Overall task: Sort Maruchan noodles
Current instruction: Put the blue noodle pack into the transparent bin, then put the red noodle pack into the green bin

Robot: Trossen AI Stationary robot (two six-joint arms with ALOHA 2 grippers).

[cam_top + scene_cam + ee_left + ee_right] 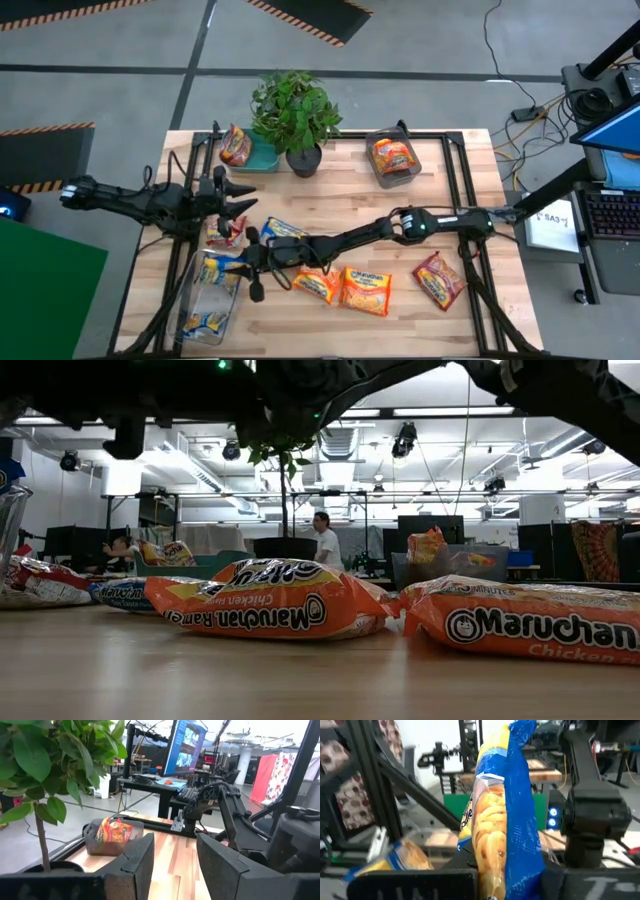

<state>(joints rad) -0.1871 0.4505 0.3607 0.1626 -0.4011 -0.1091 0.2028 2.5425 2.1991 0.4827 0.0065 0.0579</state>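
A blue-and-yellow packet [505, 810] is pinched upright in the right claw [252, 265], which is held over the clear bin [190, 325] at the bench's [460, 310] near left corner; another blue-and-yellow packet is seen lying inside that bin. Two orange packets [345, 287] and one red packet [439, 279] are laid flat on the near bench. Farther back, the left claw [237, 198] is held spread above a red packet [224, 232]. At the far edge, a red packet [236, 146] is propped in a teal tray, beside a potted plant [295, 115], and an orange packet [393, 155] sits in a dark bin [414, 170].
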